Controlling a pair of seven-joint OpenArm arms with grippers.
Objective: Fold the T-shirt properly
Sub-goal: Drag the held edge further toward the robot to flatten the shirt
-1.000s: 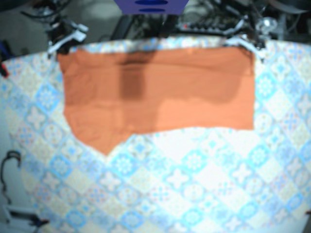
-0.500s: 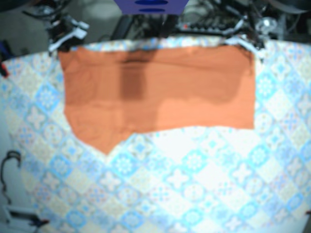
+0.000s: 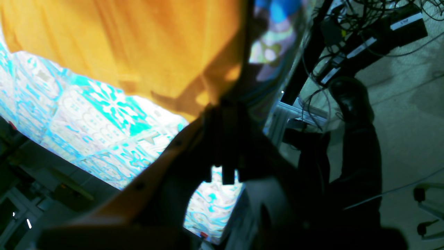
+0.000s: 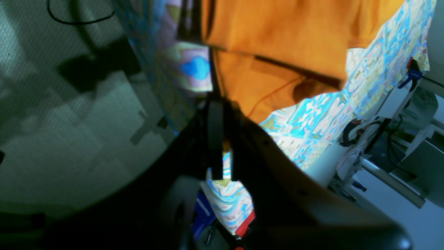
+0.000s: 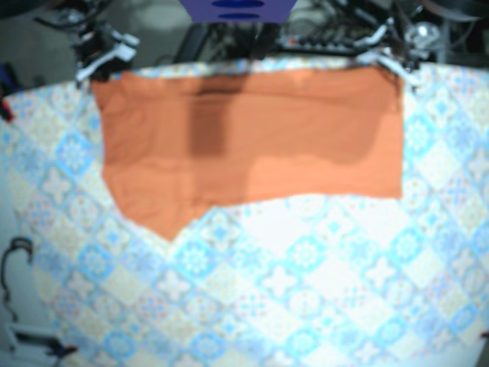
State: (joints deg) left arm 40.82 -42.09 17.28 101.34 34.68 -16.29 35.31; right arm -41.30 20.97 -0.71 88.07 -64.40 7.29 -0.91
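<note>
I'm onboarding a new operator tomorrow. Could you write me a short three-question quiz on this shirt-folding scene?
1. True or false: the orange T-shirt lies bunched in a heap at the middle of the blue-and-white patterned tablecloth.
2. In the base view, where are the left gripper and the right gripper?
A. At the shirt's two upper corners
B. At its lower edge
C. Over the bare cloth below it
3. Fill in: the shirt's lower edge drops to a point on the base view's ____ side.

Key: 1 false, it is spread flat along the upper edge; 2 A; 3 left.
</note>
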